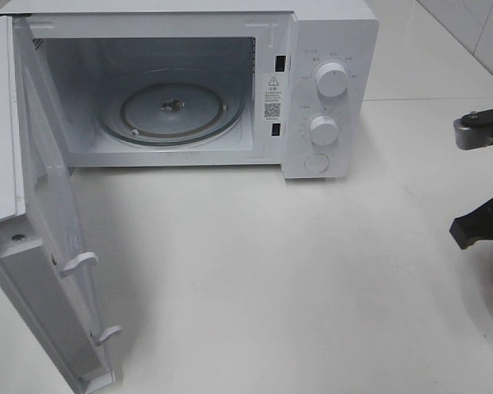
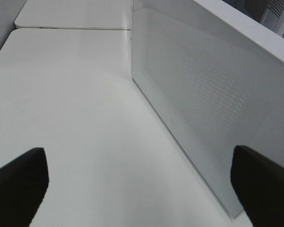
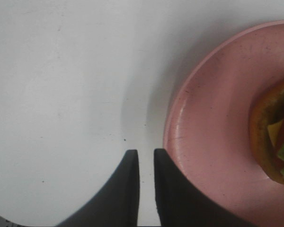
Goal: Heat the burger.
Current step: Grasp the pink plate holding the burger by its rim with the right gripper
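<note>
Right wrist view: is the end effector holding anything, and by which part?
Nothing is held. The right end effector has its jaws barely apart over the table, beside the rim of the pink plate.

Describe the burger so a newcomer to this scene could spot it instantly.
Start at the open white microwave, then go to the table's right edge, where a round pink plate lies. The burger sits on it: brown bun, yellow cheese, green lettuce, the only food.

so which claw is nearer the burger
Right. The right claw is at the rim of the pink plate holding the burger; the left claw is by the microwave door, no burger in sight.
</note>
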